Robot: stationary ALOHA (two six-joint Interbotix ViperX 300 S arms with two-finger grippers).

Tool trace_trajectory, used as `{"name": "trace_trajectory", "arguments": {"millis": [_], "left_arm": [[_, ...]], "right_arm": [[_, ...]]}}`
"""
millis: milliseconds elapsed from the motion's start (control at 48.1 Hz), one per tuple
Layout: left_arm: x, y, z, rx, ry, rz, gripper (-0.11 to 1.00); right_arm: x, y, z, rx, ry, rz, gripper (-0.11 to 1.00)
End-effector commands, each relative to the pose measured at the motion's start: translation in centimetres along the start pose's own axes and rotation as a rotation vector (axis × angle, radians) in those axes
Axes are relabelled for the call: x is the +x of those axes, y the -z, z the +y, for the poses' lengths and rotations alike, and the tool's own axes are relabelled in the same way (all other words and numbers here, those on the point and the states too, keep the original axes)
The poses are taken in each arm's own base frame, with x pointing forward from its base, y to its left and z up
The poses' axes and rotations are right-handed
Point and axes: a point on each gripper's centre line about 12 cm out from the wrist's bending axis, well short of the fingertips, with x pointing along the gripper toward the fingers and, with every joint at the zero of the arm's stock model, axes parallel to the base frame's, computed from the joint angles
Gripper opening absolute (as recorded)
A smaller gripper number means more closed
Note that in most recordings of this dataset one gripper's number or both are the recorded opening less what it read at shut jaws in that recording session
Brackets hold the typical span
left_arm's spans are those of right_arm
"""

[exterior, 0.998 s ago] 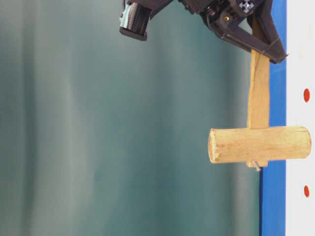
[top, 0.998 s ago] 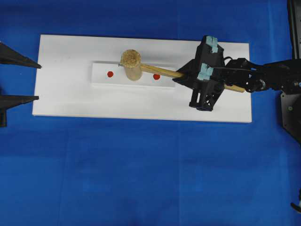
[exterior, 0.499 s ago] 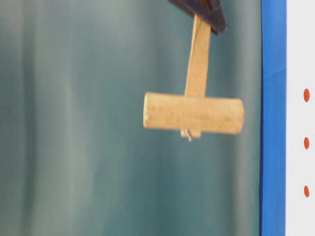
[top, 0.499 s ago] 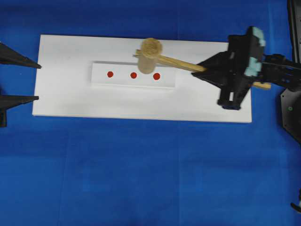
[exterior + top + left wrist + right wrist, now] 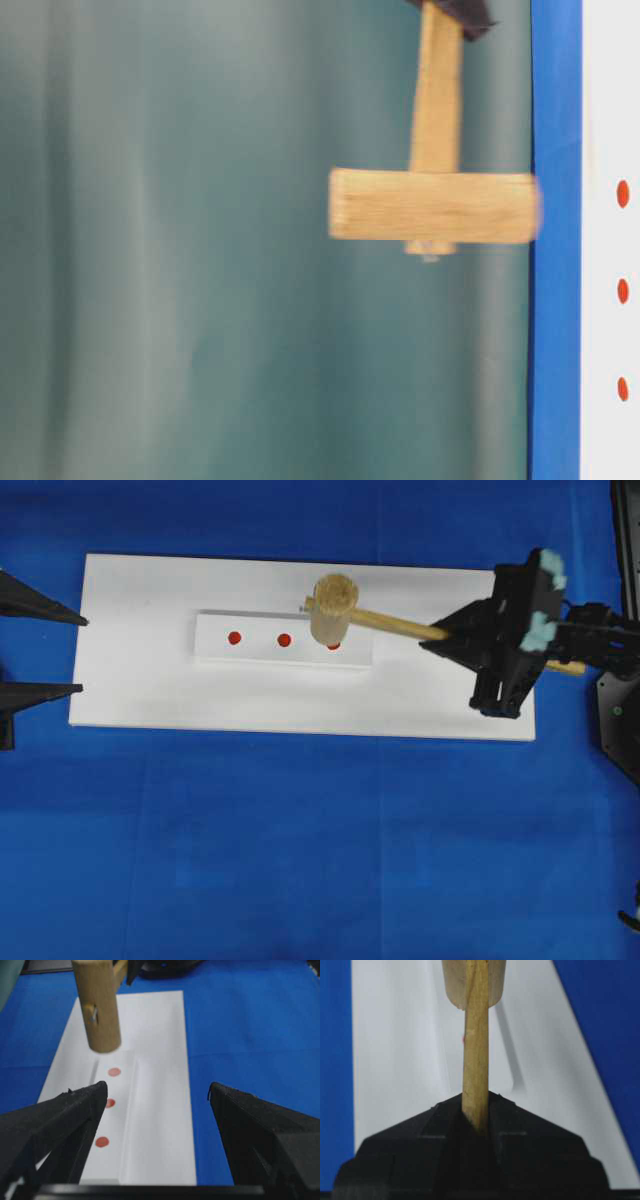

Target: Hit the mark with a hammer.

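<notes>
— Holding the hammer point(image 5: 345, 608) by its handle, right gripper point(image 5: 470, 640) clamped tight; head raised off the strip point(image 5: 215, 650), above the dot nearest that arm, possibly the mark point(image 5: 114, 1072).

— Handle axis?

— Runs along the strip toward the gripper. Left gripper point(image 5: 155, 1105) wide apart, holding nothing, far end.

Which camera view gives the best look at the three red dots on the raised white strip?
The left wrist view: all three red dots show unobstructed on the raised white strip. Table-level shows them tiny at its right edge. Overhead, the light-wood mallet's head covers most of the right-hand dot. The right wrist view shows barely a sliver.
</notes>
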Motion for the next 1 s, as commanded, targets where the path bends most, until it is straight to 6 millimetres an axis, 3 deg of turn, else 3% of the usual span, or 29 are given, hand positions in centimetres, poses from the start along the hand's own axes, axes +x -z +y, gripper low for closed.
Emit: {"name": "trace_trajectory", "arguments": {"millis": [0, 83, 187, 561, 977], "left_arm": [[0.1, -0.5, 0.0, -0.003, -0.001, -0.014, 0.8], [0.1, -0.5, 0.0, -0.003, -0.001, -0.015, 0.8], [0.0, -0.5, 0.0, -0.006, -0.002, -0.017, 0.8], [0.1, -0.5, 0.0, -0.028, -0.001, -0.015, 0.8], [0.1, -0.5, 0.0, -0.026, -0.001, -0.014, 0.8]], "right_arm": [[1.5, 1.3, -0.2, -0.002, 0.02, 0.068, 0.02], [2.6, 2.4, -0.1, -0.005, 0.027, 0.124, 0.02], [2.7, 1.7, 0.0, -0.008, 0.027, 0.104, 0.02], [-0.9, -2.7, 0.3, 0.006, -0.01, -0.096, 0.02], [-1.0, -3.2, 0.7, 0.006, -0.034, -0.091, 0.02]]}}
